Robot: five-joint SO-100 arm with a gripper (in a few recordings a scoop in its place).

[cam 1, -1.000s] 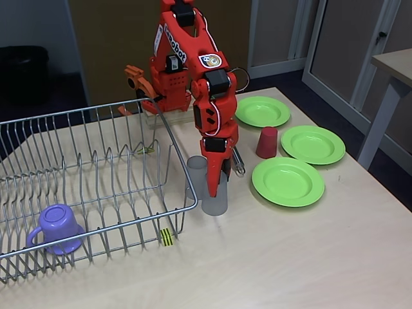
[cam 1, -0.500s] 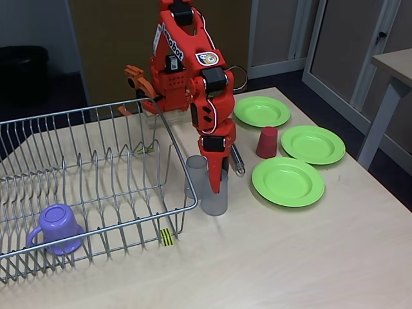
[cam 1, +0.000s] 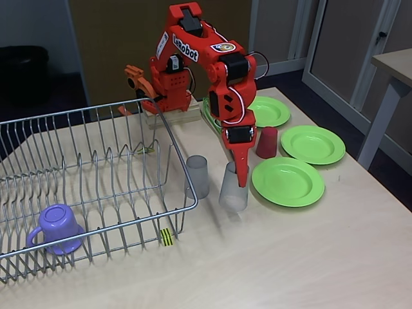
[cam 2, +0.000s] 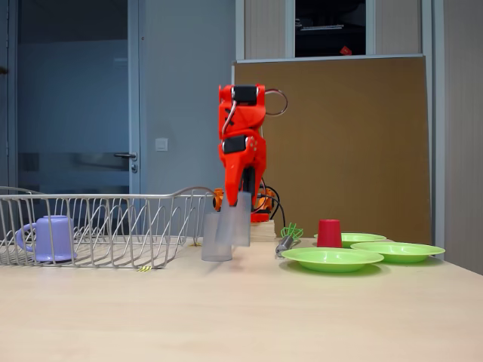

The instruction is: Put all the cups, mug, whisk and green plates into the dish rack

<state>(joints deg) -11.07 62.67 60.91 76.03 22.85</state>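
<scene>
The red gripper (cam 1: 239,182) is closed on a translucent grey cup (cam 1: 232,188), which it holds with the long axis tilted a little from vertical and the wider end down, between the second grey cup (cam 1: 197,176) and the nearest green plate (cam 1: 288,181); whether it touches the table (cam 1: 290,257) I cannot tell. The second grey cup stands upright just beside the corner of the dish rack (cam 1: 96,187), and the purple mug (cam 1: 55,228) sits inside the rack with its handle pointing left. The red cup (cam 1: 266,142) stands among the three green plates, and the whisk (cam 2: 287,237) lies on the table behind the arm.
</scene>
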